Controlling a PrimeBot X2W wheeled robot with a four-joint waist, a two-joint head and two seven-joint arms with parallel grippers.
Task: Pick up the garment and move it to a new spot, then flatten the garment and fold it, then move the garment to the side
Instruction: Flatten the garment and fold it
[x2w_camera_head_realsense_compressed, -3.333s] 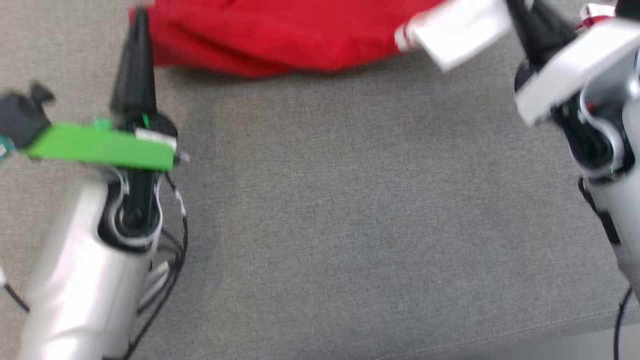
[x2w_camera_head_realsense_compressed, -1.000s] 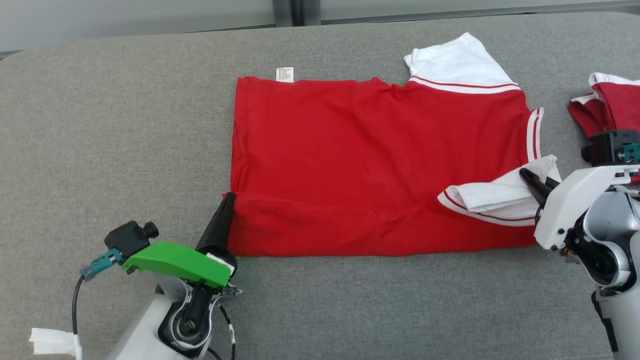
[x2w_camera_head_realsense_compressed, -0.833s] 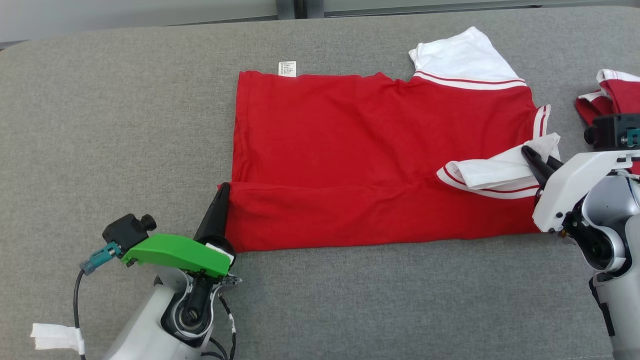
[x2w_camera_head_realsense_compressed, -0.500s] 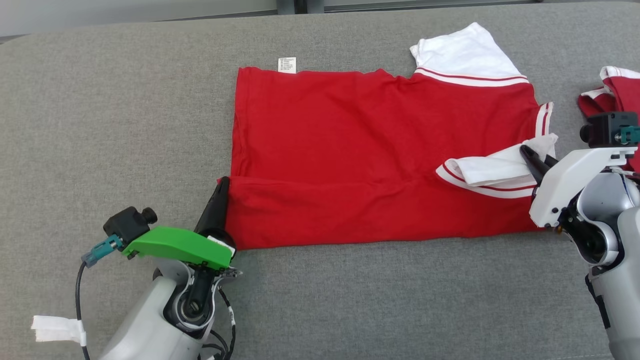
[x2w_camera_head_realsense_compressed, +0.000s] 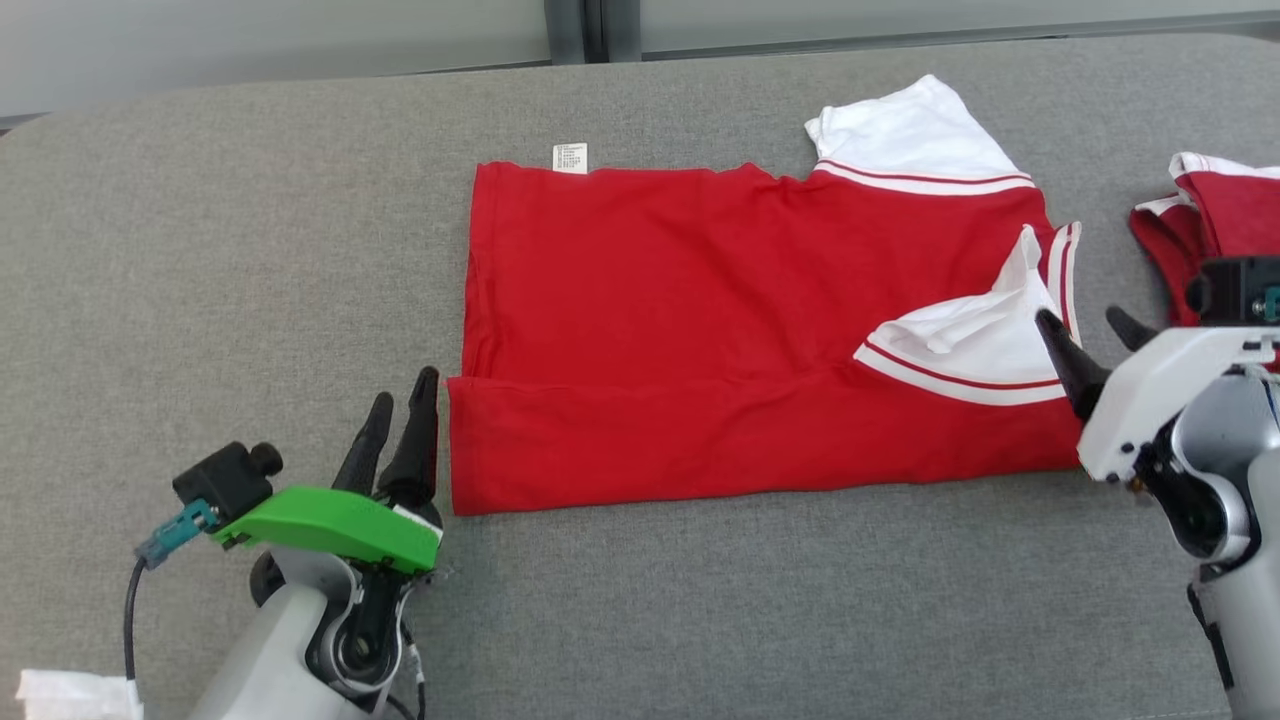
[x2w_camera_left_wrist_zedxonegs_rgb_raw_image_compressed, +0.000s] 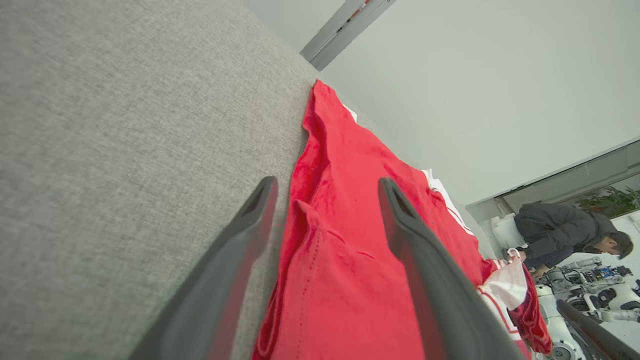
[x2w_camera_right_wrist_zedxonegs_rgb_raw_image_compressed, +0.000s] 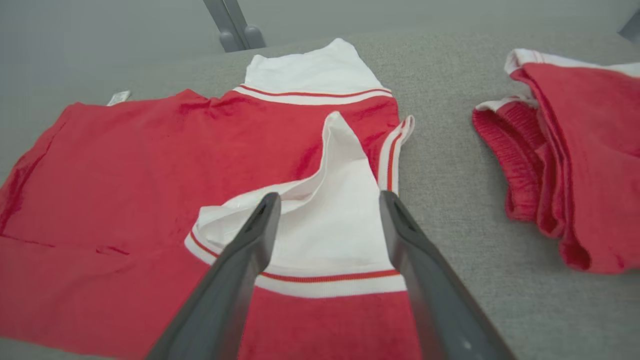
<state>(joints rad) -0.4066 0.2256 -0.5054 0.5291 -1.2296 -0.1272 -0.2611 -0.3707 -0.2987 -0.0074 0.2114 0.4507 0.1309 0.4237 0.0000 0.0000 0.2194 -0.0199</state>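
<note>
Across the middle of the bench (x2w_camera_head_realsense_compressed: 250, 250) lies the red garment (x2w_camera_head_realsense_compressed: 700, 290), its near strip folded over. Both released, the left pincer (x2w_camera_head_realsense_compressed: 404, 390) and right pincer (x2w_camera_head_realsense_compressed: 1080, 318) stand at its near corners. Another red cloth (x2w_camera_head_realsense_compressed: 1225, 210) runs out of view at right.

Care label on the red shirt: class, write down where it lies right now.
In the head view the care label pokes out from the far edge of the red shirt, near its left corner, lying on the grey cushion.

Hovered with left gripper (x2w_camera_head_realsense_compressed: 403, 392) at eight o'clock, right gripper (x2w_camera_head_realsense_compressed: 1078, 320) at three o'clock, both spread wide, aimed toward twelve.
</note>
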